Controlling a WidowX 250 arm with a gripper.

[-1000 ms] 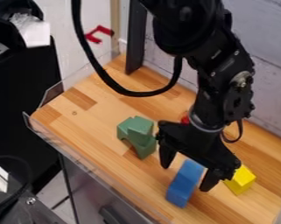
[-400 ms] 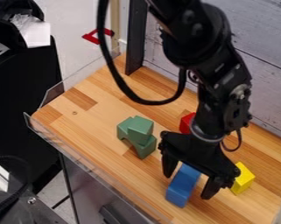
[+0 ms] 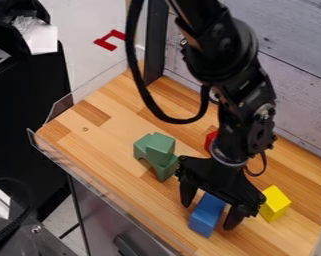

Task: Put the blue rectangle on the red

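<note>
We judge the task to be at its start: the blue rectangle [image 3: 207, 216] lies on the wooden surface [image 3: 82, 142], near its long edge by the clear rim [image 3: 108, 199], and nothing is yet stacked on the red block [image 3: 211, 140] as far as we can see. The black gripper [image 3: 208, 215] is spread, its fingers either side of the blue piece. We reckon closing, lifting, carrying and setting down all remain. The red block, partly hidden by the arm [image 3: 224, 55], sits nearer the wall-side edge. Green blocks [image 3: 161, 148] stand between the two long edges, and a yellow block [image 3: 275, 204] is toward the right-hand end. Beyond the wall-side edge we see pale planks [image 3: 301, 95] and a dark post [image 3: 155, 47] by the far corner; past the left end, a red bracket-shaped item [image 3: 108, 40].
</note>
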